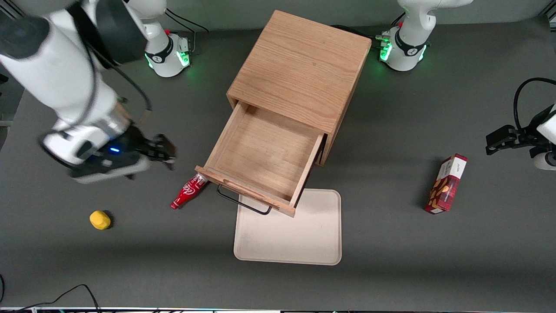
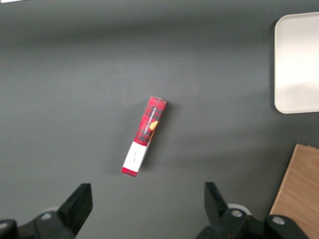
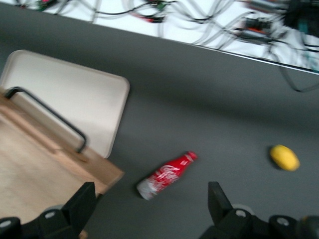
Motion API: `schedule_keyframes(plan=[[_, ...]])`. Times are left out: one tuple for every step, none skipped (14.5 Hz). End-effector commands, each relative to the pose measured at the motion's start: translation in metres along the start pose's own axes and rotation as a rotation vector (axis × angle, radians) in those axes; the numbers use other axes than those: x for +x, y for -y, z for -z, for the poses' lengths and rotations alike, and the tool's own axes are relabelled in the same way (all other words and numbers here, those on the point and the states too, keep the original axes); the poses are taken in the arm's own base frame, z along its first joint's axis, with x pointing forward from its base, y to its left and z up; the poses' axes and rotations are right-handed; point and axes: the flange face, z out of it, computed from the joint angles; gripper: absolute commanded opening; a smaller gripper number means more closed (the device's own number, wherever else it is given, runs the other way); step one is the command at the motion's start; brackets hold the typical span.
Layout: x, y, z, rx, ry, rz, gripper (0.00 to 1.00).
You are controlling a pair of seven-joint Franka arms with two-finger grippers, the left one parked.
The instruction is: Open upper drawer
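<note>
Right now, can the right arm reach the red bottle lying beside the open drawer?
Probably yes. The gripper, fingers open, hovers just above and beside the red bottle, with nothing between them; the upper drawer only overhangs its base end.

A: The upper drawer [image 1: 260,163] is light oak with a visible grain, and its wire handle [image 1: 243,203] is black. The gripper [image 1: 167,154] is black too.

B: The tray [image 1: 299,234] is plain cream. The bottle [image 1: 188,191] is red with white script, and the small round object [image 1: 100,219] is yellow.

A: The box [image 1: 446,184] is red and black tartan, on a dark grey table [image 1: 434,269].
</note>
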Motion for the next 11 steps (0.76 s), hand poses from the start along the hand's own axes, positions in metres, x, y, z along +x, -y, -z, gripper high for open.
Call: schedule_keyframes(plan=[[-0.059, -0.056, 0.029, -0.072, -0.025, -0.099, 1.00], [-0.071, -0.080, 0.036, -0.087, -0.048, -0.102, 1.00], [-0.084, -0.105, 0.041, -0.092, -0.069, -0.105, 1.00], [-0.098, -0.127, 0.044, -0.082, -0.086, -0.125, 1.00], [-0.112, -0.148, 0.047, -0.058, -0.094, -0.149, 1.00], [-0.121, -0.165, 0.052, -0.048, -0.096, -0.150, 1.00], [-0.129, -0.184, 0.055, -0.045, -0.095, -0.145, 1.00], [-0.135, -0.201, 0.058, -0.031, -0.078, -0.117, 1.00], [-0.139, -0.212, 0.061, 0.008, -0.062, -0.101, 1.00], [-0.134, -0.217, 0.068, 0.044, -0.071, -0.119, 1.00], [-0.130, -0.219, 0.068, 0.049, -0.066, -0.123, 1.00]])
